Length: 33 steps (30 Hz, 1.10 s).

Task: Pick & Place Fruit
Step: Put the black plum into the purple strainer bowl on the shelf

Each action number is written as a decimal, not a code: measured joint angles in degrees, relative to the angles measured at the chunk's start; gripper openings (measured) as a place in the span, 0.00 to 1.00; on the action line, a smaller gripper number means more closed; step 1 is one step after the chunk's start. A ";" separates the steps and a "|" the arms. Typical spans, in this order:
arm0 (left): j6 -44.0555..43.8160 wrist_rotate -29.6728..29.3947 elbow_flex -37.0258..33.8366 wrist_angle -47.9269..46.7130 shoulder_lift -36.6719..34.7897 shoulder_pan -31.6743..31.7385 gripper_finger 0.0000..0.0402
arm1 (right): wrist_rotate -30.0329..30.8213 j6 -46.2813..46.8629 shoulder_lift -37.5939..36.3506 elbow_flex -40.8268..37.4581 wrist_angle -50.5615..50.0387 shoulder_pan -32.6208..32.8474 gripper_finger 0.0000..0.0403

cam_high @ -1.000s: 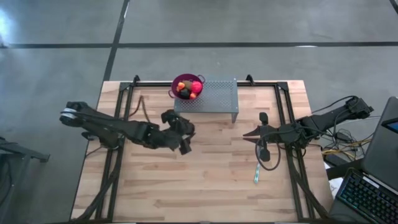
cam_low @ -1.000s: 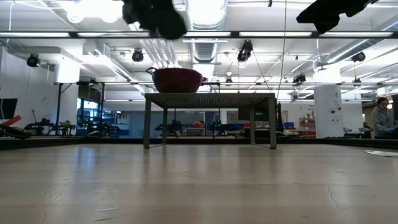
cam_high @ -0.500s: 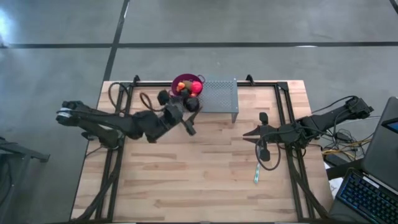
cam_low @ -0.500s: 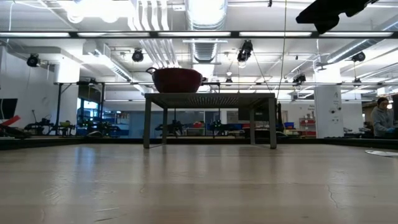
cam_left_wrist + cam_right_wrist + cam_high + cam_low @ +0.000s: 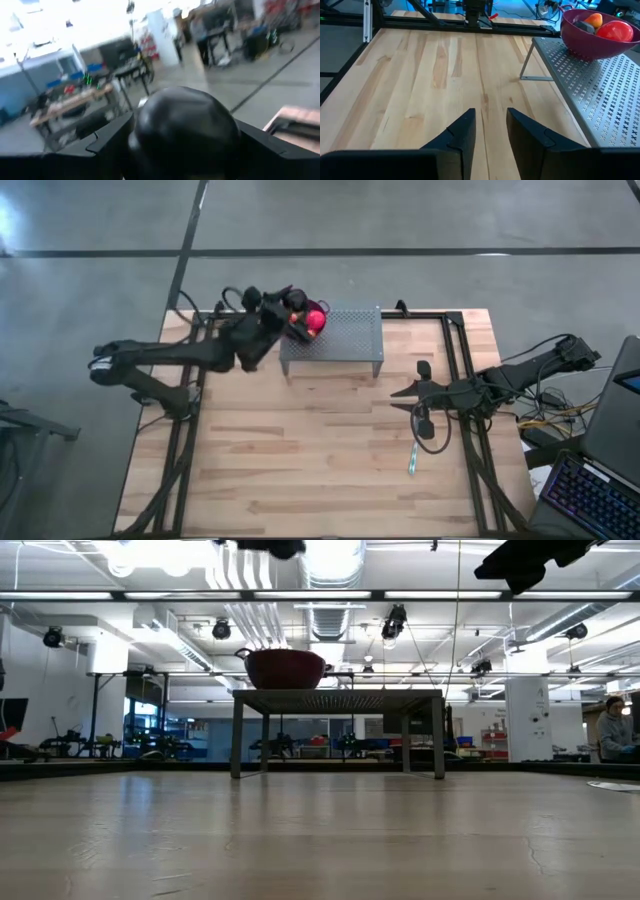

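High view: left claw (image 5: 293, 308) over the purple colander (image 5: 312, 318) on the metal rack (image 5: 340, 340) at desk's far edge; red fruit (image 5: 313, 322) inside.

Low: colander on rack, contents hidden.

Left wrist: dark ball (image 5: 185, 131) held betw. fingers, not yet dropped.

Right wrist: right claw (image 5: 490, 131) narrow gap, empty, idle nr right edge.

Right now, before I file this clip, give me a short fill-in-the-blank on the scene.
The left gripper holds a dark ___ over the bowl.
The bowl stands on a perforated metal ___.
The right gripper hovers open and ___ near the stick.
Missing words: ball; rack; empty.
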 joint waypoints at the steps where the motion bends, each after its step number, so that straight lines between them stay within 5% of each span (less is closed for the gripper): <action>1: -1.75 0.43 0.91 -3.35 0.04 1.45 0.70 | -0.01 -0.06 0.00 0.00 0.01 -0.02 0.28; 11: -23.27 13.66 9.47 -30.79 2.34 13.38 0.70 | -0.01 -0.08 0.00 0.00 0.01 -0.02 0.32; 33: -26.81 18.31 8.79 -38.79 8.59 16.39 0.70 | -0.01 -0.01 0.00 0.00 0.01 0.00 0.45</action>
